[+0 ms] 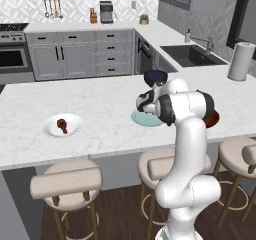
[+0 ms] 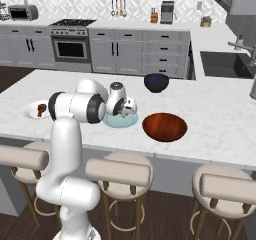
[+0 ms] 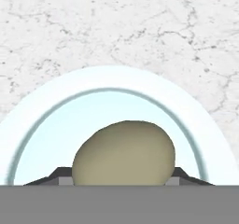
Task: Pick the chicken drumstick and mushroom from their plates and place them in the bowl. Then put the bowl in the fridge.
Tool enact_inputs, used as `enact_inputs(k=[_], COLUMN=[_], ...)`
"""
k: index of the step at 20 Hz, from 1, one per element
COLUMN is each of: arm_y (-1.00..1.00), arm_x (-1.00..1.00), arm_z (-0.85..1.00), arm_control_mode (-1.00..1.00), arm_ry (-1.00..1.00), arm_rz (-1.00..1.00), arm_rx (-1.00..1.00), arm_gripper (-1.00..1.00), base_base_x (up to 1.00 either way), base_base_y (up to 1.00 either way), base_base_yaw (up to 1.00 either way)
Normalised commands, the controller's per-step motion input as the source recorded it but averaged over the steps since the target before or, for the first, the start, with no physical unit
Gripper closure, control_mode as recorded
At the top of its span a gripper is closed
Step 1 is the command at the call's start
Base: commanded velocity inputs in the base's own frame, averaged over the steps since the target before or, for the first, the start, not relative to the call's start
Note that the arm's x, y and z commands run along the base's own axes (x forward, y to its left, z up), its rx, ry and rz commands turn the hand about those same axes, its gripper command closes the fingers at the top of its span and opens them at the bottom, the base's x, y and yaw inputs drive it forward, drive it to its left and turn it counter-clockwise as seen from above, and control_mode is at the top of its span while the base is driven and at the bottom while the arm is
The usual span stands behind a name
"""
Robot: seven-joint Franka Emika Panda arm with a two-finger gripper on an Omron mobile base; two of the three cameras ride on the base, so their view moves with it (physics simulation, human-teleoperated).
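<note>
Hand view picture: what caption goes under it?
Gripper low over the beige mushroom on the light blue plate.

Bare marble lies wide between the white plate (image 1: 62, 125) and blue plate (image 2: 120, 120). Right of the blue plate, the red-brown bowl (image 2: 165, 126) sits near; the navy bowl (image 2: 156, 82) stands behind.

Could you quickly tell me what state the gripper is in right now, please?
Gripper: fingers on either side of the mushroom on the light blue plate; a firm grip cannot be told.
</note>
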Motion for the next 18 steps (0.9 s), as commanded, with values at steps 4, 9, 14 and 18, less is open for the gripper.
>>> enact_inputs(k=[4,9,14,18], arm_y=[-0.65,-0.86,-0.98,-1.0], arm_x=[-0.5,-0.63,-0.72,-0.53], arm_z=[0.83,0.85,0.47,-0.23], arm_control_mode=[-1.0,-1.0,-1.0,-1.0], arm_ry=[-0.12,-0.01,0.0,0.02], arm_rz=[0.0,-0.06,-0.1,-0.04], arm_rx=[0.03,0.02,0.0,-0.02], arm_gripper=[1.0,1.0,1.0,1.0], base_base_x=[0.0,0.0,0.0,0.0], base_base_y=[0.0,0.0,0.0,0.0], base_base_yaw=[0.0,0.0,0.0,0.0])
